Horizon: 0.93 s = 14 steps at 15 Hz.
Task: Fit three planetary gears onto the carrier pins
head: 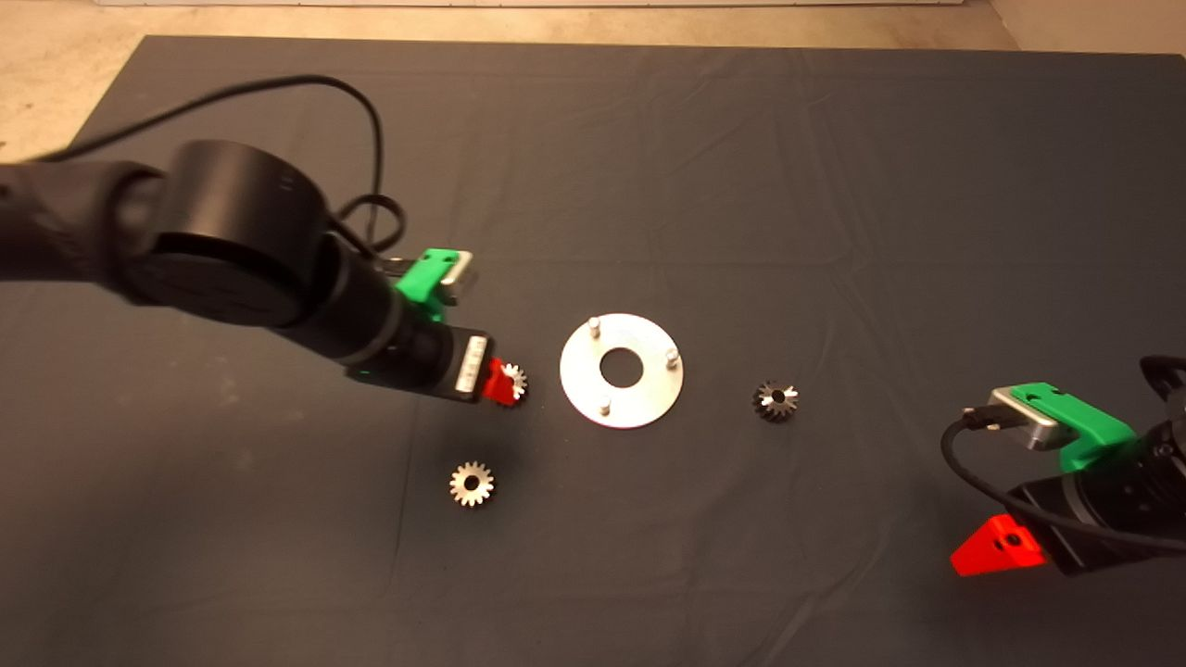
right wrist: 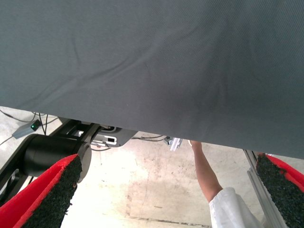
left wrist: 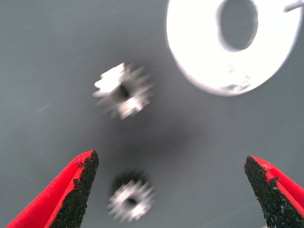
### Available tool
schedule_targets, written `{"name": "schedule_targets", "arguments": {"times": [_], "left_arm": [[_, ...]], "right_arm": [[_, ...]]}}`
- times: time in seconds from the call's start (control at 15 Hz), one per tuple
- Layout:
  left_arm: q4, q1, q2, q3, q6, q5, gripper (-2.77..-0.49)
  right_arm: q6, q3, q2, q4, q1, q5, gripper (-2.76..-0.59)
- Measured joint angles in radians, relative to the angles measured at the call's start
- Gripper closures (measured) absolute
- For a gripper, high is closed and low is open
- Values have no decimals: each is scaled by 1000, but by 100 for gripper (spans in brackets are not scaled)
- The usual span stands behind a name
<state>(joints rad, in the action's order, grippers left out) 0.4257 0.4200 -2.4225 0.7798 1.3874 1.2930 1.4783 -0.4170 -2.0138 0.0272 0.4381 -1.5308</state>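
1. The bench is covered by a dark mat (head: 649,167), creased in places; pale floor shows beyond its far edge.
2. The left arm (head: 213,250) reaches in from nine o'clock, and its left end effector (head: 505,382) hangs over the mat just at nine o'clock of the disc. In the left wrist view its red fingers (left wrist: 71,190) stand wide apart with nothing between the pads. A white label sits on the wrist, but its writing cannot be read.
3. The right end effector (head: 996,547) waits at the four o'clock edge of the mat. In the right wrist view its fingers (right wrist: 52,194) are spread apart and empty; beyond the mat's edge a person's arm (right wrist: 209,180) in a white sleeve shows above the floor.
4. The round silver disc (head: 621,371) lies flat near the mat's centre, carrying the three carrier pins (head: 595,325), all bare.
5. Three planetary gears lie on the mat, none on a pin: one gear (head: 511,380) directly under the left fingers, a second (head: 472,484) at seven o'clock of the disc, and a third, darker-looking one (head: 775,400) at three o'clock of it.
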Motion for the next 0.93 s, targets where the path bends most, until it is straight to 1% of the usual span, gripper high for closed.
{"name": "schedule_targets", "arguments": {"times": [0.07, 0.13, 0.2, 0.27, 0.33, 0.4, 0.47, 0.53, 0.6, 0.67, 0.73, 0.8, 0.87, 0.93], "left_arm": [[33, -13, -11, 4, 15, -5, -219], [62, -24, -16, 14, 27, -5, -219], [86, -42, -18, 36, 35, -3, -219], [105, -65, -21, 53, 39, 4, -219], [121, -83, -24, 62, 40, 10, -219], [123, -85, -30, 70, 40, 12, -219], [132, -84, -39, 80, 40, 12, -219], [132, -86, -44, 95, 40, 16, -219], [138, -90, -45, 109, 40, 35, -219], [145, -94, -47, 119, 40, 65, -219], [151, -99, -53, 122, 40, 89, -219], [153, -102, -58, 122, 40, 114, -219], [155, -102, -67, 123, 41, 138, -219], [156, -102, -77, 129, 41, 150, -219]], "right_arm": [[0, 0, 1, 0, -1, -2, -273], [0, 0, 2, 0, 0, -4, -273], [-1, 0, 0, 0, 0, -2, -273], [-3, 0, -3, 0, 0, -2, -273], [-4, 0, -3, 0, 0, 1, -273], [-4, 0, -3, 0, 0, -1, -273], [-4, 0, -3, 0, 0, 0, -273], [-4, 0, -3, 0, 0, 0, -273], [-4, 0, -2, 0, 0, -2, -273], [-4, 0, -3, 0, 0, -2, -273], [-4, 0, -3, 0, 0, -2, -273], [-4, 0, -3, 0, 0, 0, -273], [-4, 0, -3, 0, 0, 0, -273], [-4, 0, -3, 0, 0, -1, -273]]}}
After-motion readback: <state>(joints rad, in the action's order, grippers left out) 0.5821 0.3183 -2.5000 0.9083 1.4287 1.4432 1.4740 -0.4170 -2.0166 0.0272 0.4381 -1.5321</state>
